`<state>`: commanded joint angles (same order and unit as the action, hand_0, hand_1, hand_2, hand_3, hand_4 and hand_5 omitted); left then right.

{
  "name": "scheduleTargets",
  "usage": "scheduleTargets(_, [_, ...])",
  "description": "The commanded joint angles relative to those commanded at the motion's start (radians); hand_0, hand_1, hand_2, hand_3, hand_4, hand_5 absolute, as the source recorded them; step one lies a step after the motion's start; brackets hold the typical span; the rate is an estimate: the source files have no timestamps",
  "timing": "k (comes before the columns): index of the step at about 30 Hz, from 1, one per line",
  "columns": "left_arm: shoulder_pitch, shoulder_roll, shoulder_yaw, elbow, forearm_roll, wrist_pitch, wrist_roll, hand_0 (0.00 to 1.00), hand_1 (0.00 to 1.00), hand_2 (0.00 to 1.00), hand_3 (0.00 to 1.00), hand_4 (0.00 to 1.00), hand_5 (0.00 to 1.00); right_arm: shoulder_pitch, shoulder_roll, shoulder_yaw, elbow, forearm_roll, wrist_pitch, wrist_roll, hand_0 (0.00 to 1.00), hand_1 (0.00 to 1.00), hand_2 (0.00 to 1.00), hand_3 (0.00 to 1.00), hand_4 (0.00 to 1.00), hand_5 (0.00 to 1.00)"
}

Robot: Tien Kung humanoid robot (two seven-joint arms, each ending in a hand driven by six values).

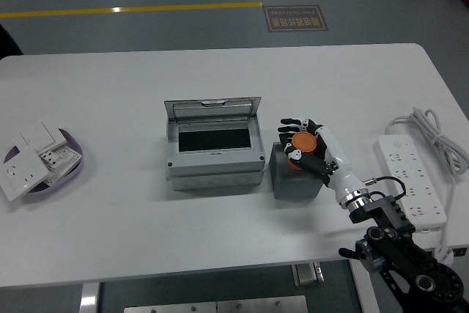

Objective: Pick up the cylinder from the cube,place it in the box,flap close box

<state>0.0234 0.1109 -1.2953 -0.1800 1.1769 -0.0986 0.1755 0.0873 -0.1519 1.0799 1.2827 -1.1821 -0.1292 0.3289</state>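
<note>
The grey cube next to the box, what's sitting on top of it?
An orange cylinder stands on the grey cube, with the robot's right hand wrapped around it. The fingers hide most of the cylinder's sides, so only its orange top shows clearly.

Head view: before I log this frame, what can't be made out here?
- Whether the orange cylinder has left the grey cube: the right hand wraps it and hides its base.
- Inside of the open box: too dark to see.
- Power strip cable: cut off by the right edge.
- Left arm: out of view.
</note>
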Motion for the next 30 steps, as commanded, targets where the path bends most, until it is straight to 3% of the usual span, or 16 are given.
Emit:
scheduleTargets(5, [-0.001, 0.0, 0.002, 0.0, -0.002, 0.0, -0.002, 0.637, 0.666, 0.583, 0.639, 0.713, 0.286, 0.001, 0.0, -0.003, 0.001, 0.004, -0.011, -0.002, 0.694, 0.658, 0.607, 0.662, 0.54, 0.002])
scheduleTargets(6, [-0.001, 0.0, 0.002, 0.0, -0.003, 0.0, -0.003, 0.637, 0.665, 0.583, 0.639, 0.713, 0.286, 0.001, 0.0, -0.004, 0.001, 0.005, -0.015, -0.004, 0.707, 0.645, 0.568, 0.633, 0.367, 0.002])
scheduleTargets(11, [-0.001, -0.001, 0.002, 0.0, -0.005, 0.0, -0.006, 0.637, 0.665, 0.583, 0.639, 0.713, 0.286, 0.001, 0.0, -0.011, 0.002, 0.013, -0.028, -0.008, 0.707, 0.645, 0.568, 0.633, 0.367, 0.002])
scheduleTargets(12, [-0.001, -0.001, 0.002, 0.0, -0.005, 0.0, -0.006, 0.637, 0.665, 0.583, 0.639, 0.713, 0.286, 0.001, 0.0, -0.013, 0.003, 0.016, -0.032, -0.006, 0.64, 0.567, 0.515, 0.528, 0.18, 0.002])
scheduleTargets(17, [-0.001, -0.002, -0.001, 0.0, -0.005, 0.0, -0.008, 0.637, 0.665, 0.583, 0.639, 0.713, 0.286, 0.004, 0.003, -0.017, 0.019, 0.026, -0.06, 0.01, 0.64, 0.567, 0.515, 0.528, 0.18, 0.002])
scheduleTargets(18, [-0.001, -0.002, -0.001, 0.0, -0.005, 0.0, -0.008, 0.638, 0.665, 0.583, 0.64, 0.713, 0.285, 0.005, 0.003, -0.017, 0.024, 0.025, -0.066, 0.012, 0.47, 0.447, 0.403, 0.302, 0.075, 0.002])
scheduleTargets(23, [-0.001, -0.002, -0.003, 0.0, -0.004, 0.0, -0.007, 0.638, 0.665, 0.583, 0.64, 0.713, 0.285, 0.014, 0.002, -0.027, 0.062, 0.01, -0.095, 0.008, 0.47, 0.447, 0.403, 0.302, 0.075, 0.002])
scheduleTargets(24, [0.0, -0.002, -0.003, 0.0, -0.003, 0.0, -0.006, 0.638, 0.665, 0.584, 0.64, 0.712, 0.285, 0.017, 0.001, -0.032, 0.071, 0.005, -0.101, 0.005, 0.408, 0.396, 0.353, 0.253, 0.047, 0.002])
scheduleTargets(29, [0.003, -0.003, -0.004, 0.0, -0.002, 0.0, -0.004, 0.638, 0.665, 0.584, 0.64, 0.712, 0.285, 0.035, -0.002, -0.071, 0.112, -0.034, -0.123, -0.016, 0.408, 0.396, 0.353, 0.253, 0.047, 0.002])
scheduleTargets(30, [0.004, -0.003, -0.005, 0.0, -0.001, 0.0, -0.003, 0.638, 0.665, 0.584, 0.64, 0.712, 0.284, 0.041, -0.001, -0.081, 0.12, -0.047, -0.126, -0.022, 0.371, 0.356, 0.326, 0.238, 0.008, 0.002])
